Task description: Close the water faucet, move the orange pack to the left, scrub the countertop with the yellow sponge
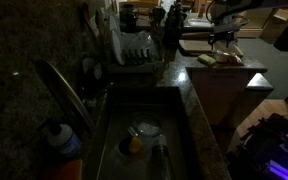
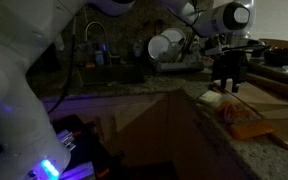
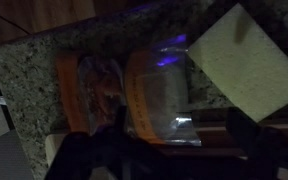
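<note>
"Orange pack (image 3: 109,90): where does it lie?"

"Below the pincer (image 2: 230,86), flat on the speckled countertop (image 3: 19,85). In the wrist view it sits under the left of the two dark fingers (image 3: 259,140), touched by neither."

"And the pincer itself?"

"Spread wide with nothing in its grasp, hanging over the pack."

"Any brand or wording on the pack?"

"Orange bands and a clear, crinkled plastic part show, but the light is dim and the print is blurred. I cannot read a letter."

"The yellow sponge (image 3: 239,60)?"

"Just beside the pack, out toward one finger, flat on the same stone."

"The water faucet (image 1: 69,95)?"

"Well apart from the pincer, across the sink (image 1: 164,110), its spout slanting over the basin. I cannot tell whether water runs."
</note>
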Motion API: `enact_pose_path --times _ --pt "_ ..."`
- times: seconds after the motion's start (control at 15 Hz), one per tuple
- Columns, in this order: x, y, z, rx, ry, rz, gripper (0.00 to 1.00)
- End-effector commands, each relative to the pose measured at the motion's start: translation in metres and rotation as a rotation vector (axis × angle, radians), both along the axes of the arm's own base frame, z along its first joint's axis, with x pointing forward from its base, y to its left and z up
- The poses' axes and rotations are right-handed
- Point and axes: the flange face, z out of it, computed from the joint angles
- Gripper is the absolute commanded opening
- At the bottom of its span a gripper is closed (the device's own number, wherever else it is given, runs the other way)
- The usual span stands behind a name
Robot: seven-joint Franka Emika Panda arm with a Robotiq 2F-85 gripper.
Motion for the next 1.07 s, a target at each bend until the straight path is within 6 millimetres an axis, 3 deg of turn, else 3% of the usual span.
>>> enact_pose_path --times 0.0,0.73,0.8,0.87,1.0 --pt "-0.002 -0.012 -0.013 -0.014 0.037 -0.046 1.00" --pt "-0.011 -0.018 -0.022 -0.023 0.064 -0.093 1.00" --pt "-0.012 -0.020 -0.022 -0.021 0.069 -0.106 0.75" --pt "-0.013 -0.022 -0.023 -0.023 0.070 -0.114 0.73" --pt "-0.014 -0.023 -0.025 -0.018 0.074 -0.126 0.59"
